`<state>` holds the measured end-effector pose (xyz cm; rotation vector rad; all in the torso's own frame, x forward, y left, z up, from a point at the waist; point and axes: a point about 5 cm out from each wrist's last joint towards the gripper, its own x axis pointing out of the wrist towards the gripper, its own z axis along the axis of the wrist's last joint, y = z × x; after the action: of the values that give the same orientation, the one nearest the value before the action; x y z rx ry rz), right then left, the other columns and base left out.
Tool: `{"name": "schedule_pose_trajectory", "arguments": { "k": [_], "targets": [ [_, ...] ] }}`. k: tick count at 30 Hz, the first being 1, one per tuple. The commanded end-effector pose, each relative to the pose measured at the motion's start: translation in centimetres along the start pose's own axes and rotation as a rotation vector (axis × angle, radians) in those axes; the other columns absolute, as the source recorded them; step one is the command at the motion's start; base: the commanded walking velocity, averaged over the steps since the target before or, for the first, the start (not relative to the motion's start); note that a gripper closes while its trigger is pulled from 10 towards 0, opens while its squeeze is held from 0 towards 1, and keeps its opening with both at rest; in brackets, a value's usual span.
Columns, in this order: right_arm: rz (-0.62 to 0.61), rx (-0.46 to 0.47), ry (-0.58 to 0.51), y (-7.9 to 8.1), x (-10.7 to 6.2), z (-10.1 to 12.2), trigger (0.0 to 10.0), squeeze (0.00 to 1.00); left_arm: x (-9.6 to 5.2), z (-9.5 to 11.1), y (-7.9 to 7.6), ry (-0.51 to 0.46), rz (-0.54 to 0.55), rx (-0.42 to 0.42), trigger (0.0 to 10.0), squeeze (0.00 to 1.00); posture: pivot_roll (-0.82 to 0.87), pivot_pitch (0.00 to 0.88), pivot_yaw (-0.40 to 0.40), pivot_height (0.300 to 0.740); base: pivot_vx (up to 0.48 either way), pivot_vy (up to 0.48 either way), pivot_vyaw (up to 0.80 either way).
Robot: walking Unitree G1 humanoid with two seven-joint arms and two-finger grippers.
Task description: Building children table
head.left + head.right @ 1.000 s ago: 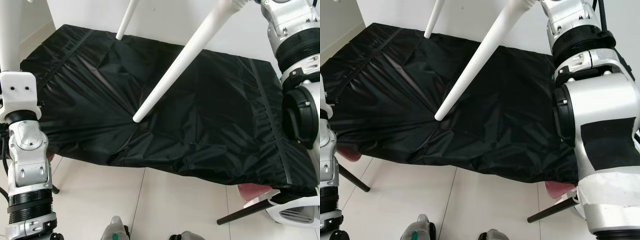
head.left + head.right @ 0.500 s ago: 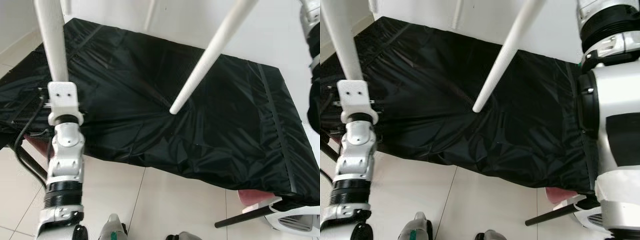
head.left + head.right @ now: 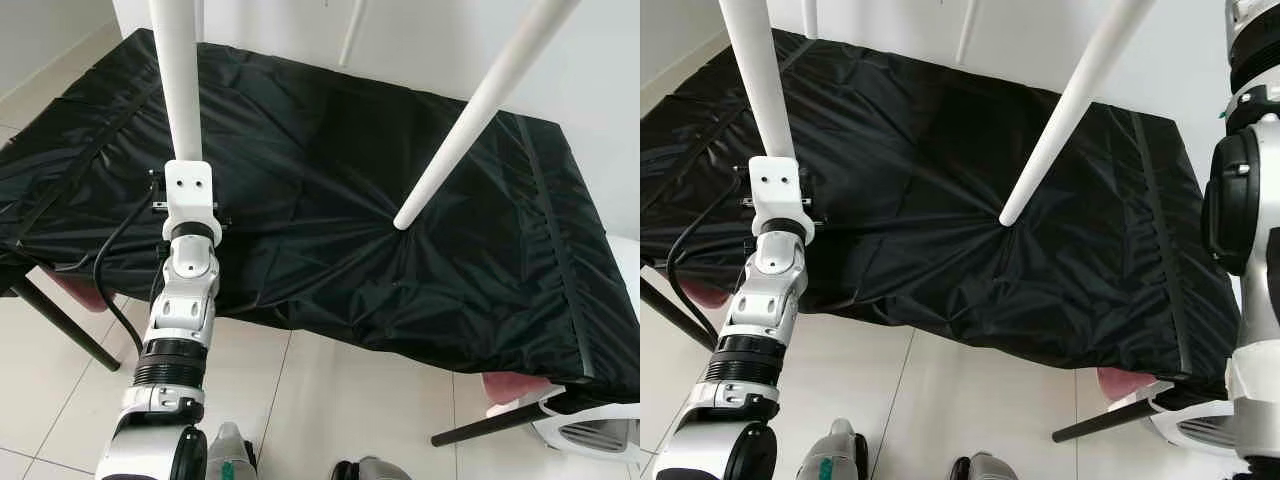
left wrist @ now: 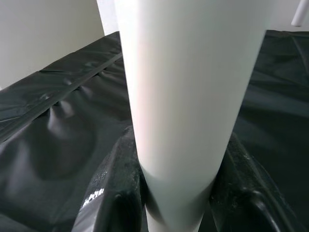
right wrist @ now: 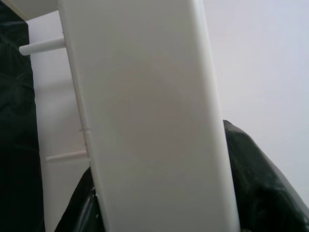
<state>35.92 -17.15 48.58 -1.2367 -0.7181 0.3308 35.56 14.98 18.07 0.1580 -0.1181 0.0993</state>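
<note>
A white children's table is held above a surface draped in black cloth (image 3: 300, 170). One white leg (image 3: 175, 80) stands nearly upright, and my left gripper (image 4: 176, 159) is shut on it, its black fingers (image 4: 118, 188) on both sides. A second leg (image 3: 480, 110) slants down, its tip resting on the cloth. A third leg (image 3: 352, 35) shows at the back. My right gripper (image 5: 166, 203) is shut on a flat white edge of the table (image 5: 145, 111); my right arm (image 3: 1245, 200) rises at the right.
A dark slanted leg sticks out from under the cloth on the left, and another dark leg (image 3: 490, 425) on the right. A pink object (image 3: 510, 385) and a white device (image 3: 590, 430) sit at the lower right. Pale tiled floor (image 3: 350, 400) lies in front.
The white table has swung to the right over the cloth, with its slanted leg's tip now nearer the middle right. My left arm has come in from the left edge with its leg.
</note>
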Motion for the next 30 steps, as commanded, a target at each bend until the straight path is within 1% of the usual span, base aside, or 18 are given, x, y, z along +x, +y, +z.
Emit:
{"name": "schedule_pose_trajectory", "arguments": {
  "k": [1,5,6,7,9,10,11,12,14,18,19,20,21,22,25,26,27,30],
  "targets": [
    [-0.261,-0.030,-0.289,-6.1,-0.8,5.4,0.0,0.00,-0.1,0.6,-3.6,-0.006,-0.309,0.012,10.0,0.00,-0.13,0.000,-0.092,0.740,0.000,0.000,0.00],
    [-0.265,0.012,-0.328,-6.3,-0.6,6.0,0.0,0.00,-0.5,0.1,-2.9,0.011,-0.305,0.000,10.0,0.00,-0.12,0.000,-0.094,0.740,0.000,0.000,0.00],
    [-0.263,0.034,-0.326,-6.2,-0.5,6.0,3.8,0.00,-0.6,0.0,-2.2,0.015,-0.280,0.012,10.0,0.00,-0.11,0.000,-0.105,0.740,0.000,0.000,0.00],
    [-0.254,0.049,-0.322,-5.9,-0.3,5.8,10.0,0.00,-0.9,0.0,-1.6,0.014,-0.259,0.015,10.0,0.11,-0.10,0.000,-0.113,0.740,0.000,0.000,0.00],
    [-0.246,0.057,-0.317,-5.6,-0.2,5.7,10.0,0.00,-1.0,0.1,-1.2,0.012,-0.246,0.019,10.0,0.11,-0.10,0.000,-0.113,0.740,0.000,0.000,0.00],
    [-0.235,0.069,-0.315,-5.3,0.0,5.6,10.0,0.00,-1.2,0.0,-0.7,0.015,-0.225,0.024,10.0,1.00,-0.09,0.000,-0.121,0.740,0.000,0.000,0.00],
    [-0.235,0.069,-0.315,-5.3,0.0,5.6,10.0,0.00,-1.2,0.0,-0.7,0.015,-0.225,0.024,10.0,1.00,-0.09,0.000,-0.121,0.740,0.000,0.000,0.00],
    [-0.231,0.093,-0.320,-5.2,0.1,5.5,10.0,1.00,-1.4,-0.1,-0.1,0.020,-0.201,0.019,10.0,1.00,-0.08,0.000,-0.129,0.740,0.000,0.000,0.00],
    [-0.227,0.140,-0.328,-4.9,0.5,5.5,10.0,1.00,-1.8,-0.1,0.8,0.020,-0.162,0.016,10.0,1.00,-0.06,0.000,-0.141,0.740,0.000,0.000,0.00],
    [-0.226,0.161,-0.331,-4.7,0.6,5.5,10.0,1.00,-1.9,0.0,1.2,0.018,-0.149,0.015,10.0,1.00,-0.06,0.000,-0.143,0.740,0.000,0.000,0.00],
    [-0.225,0.180,-0.334,-4.5,0.7,5.5,10.0,1.00,-2.0,0.3,1.9,0.008,-0.129,0.012,10.0,1.00,-0.05,0.000,-0.153,0.740,0.000,0.000,0.00],
    [-0.228,0.199,-0.337,-4.3,0.8,5.4,10.0,1.00,-2.0,0.7,2.7,-0.003,-0.108,0.025,10.0,1.00,-0.03,0.000,-0.158,0.740,0.000,0.000,0.00],
    [-0.228,0.199,-0.337,-4.3,0.8,5.4,10.0,1.00,-2.0,0.7,2.7,-0.003,-0.108,0.025,10.0,1.00,-0.03,0.000,-0.158,0.740,0.000,0.000,0.00],
    [-0.232,0.228,-0.343,-4.1,0.9,5.3,10.0,1.00,-2.1,1.1,3.4,-0.012,-0.091,0.043,10.0,1.00,-0.03,0.000,-0.158,0.740,0.000,0.000,0.00],
    [-0.235,0.245,-0.348,-4.0,1.0,5.2,10.0,1.00,-2.2,1.4,3.9,-0.019,-0.085,0.064,10.0,1.00,-0.02,0.000,-0.159,0.740,0.000,0.000,0.00],
    [-0.236,0.266,-0.354,-3.7,1.0,5.0,10.0,1.00,-2.2,1.6,4.3,-0.025,-0.080,0.080,10.0,0.59,-0.02,0.000,-0.159,0.740,0.000,0.000,0.00],
    [-0.232,0.297,-0.365,-3.3,1.0,4.8,10.0,1.00,-2.2,1.9,4.6,-0.030,-0.080,0.098,10.0,0.01,-0.02,0.000,-0.157,0.740,0.000,0.000,0.00],
    [-0.223,0.339,-0.382,-2.8,0.9,4.4,10.0,1.00,-2.2,2.2,5.0,-0.032,-0.087,0.126,10.0,0.00,-0.02,0.000,-0.157,0.740,0.000,0.000,0.00]
  ]
}}
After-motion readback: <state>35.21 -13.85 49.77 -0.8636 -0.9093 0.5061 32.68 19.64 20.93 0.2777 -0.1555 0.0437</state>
